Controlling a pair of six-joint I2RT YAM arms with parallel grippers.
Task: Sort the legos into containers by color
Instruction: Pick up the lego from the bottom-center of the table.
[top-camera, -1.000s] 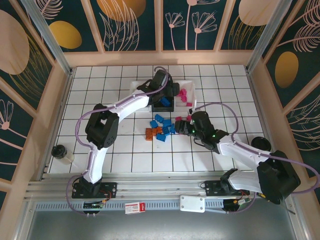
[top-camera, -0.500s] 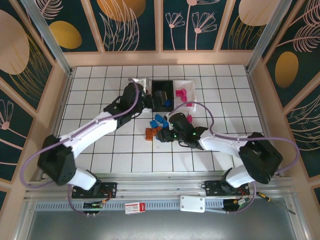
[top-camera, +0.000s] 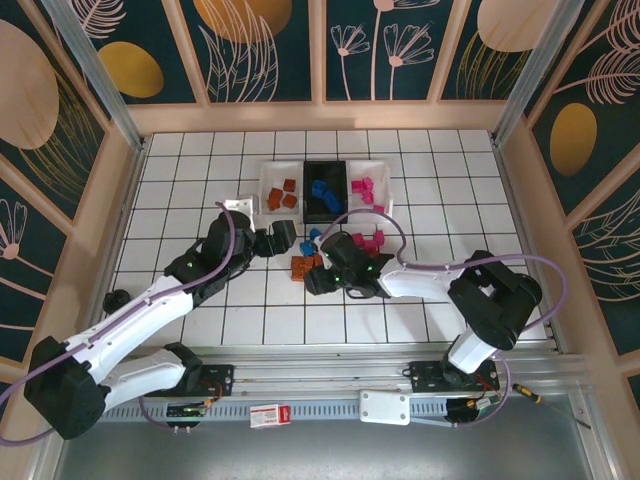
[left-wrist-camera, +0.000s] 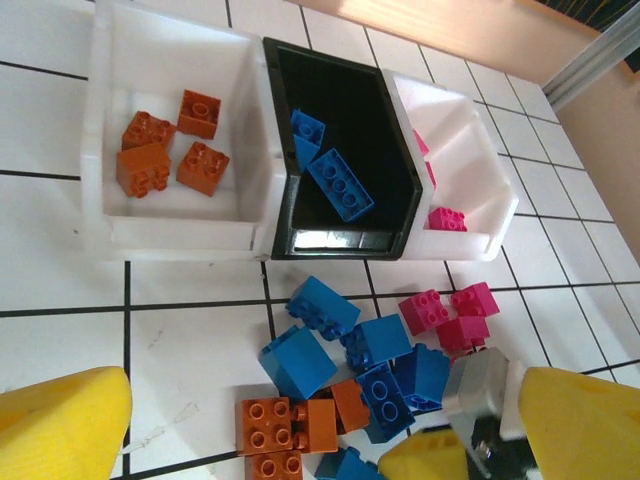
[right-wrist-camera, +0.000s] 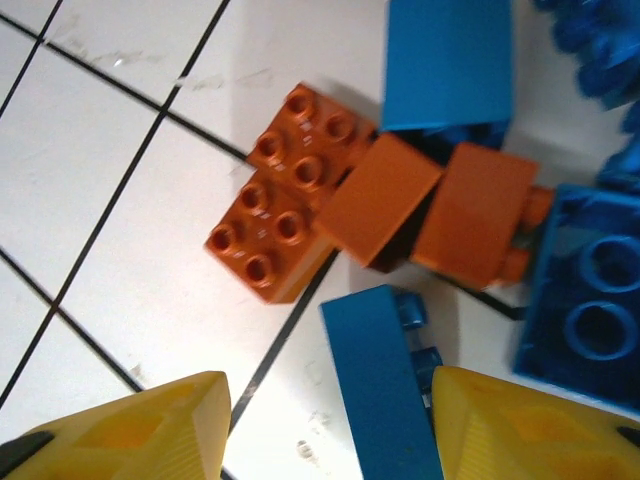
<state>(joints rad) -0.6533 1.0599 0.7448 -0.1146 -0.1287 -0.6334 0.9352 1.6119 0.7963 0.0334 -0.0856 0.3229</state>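
Note:
Three containers stand in a row at the back: a white bin (top-camera: 281, 190) (left-wrist-camera: 160, 215) with several orange legos, a black bin (top-camera: 324, 191) (left-wrist-camera: 385, 160) with blue ones, and a white bin (top-camera: 370, 189) (left-wrist-camera: 470, 150) with pink ones. A loose pile of blue, orange and pink legos (top-camera: 322, 256) (left-wrist-camera: 370, 370) lies in front of them. My left gripper (top-camera: 279, 239) (left-wrist-camera: 320, 440) hangs open left of the pile, holding nothing. My right gripper (top-camera: 318, 280) (right-wrist-camera: 330, 425) is low at the pile's near edge, jaws open around a blue brick (right-wrist-camera: 385, 385) lying on its side against the right finger.
Orange bricks (right-wrist-camera: 285, 205) and another blue brick (right-wrist-camera: 450, 65) crowd just beyond the right gripper's fingers. A small dark-capped jar (top-camera: 117, 300) stands at the table's left edge. A white box with a red label (top-camera: 268, 415) lies on the front rail.
The left arm has pulled back from the bins toward the near left, uncovering them. The right gripper has slid left into the pile and its jaws have narrowed around the blue brick.

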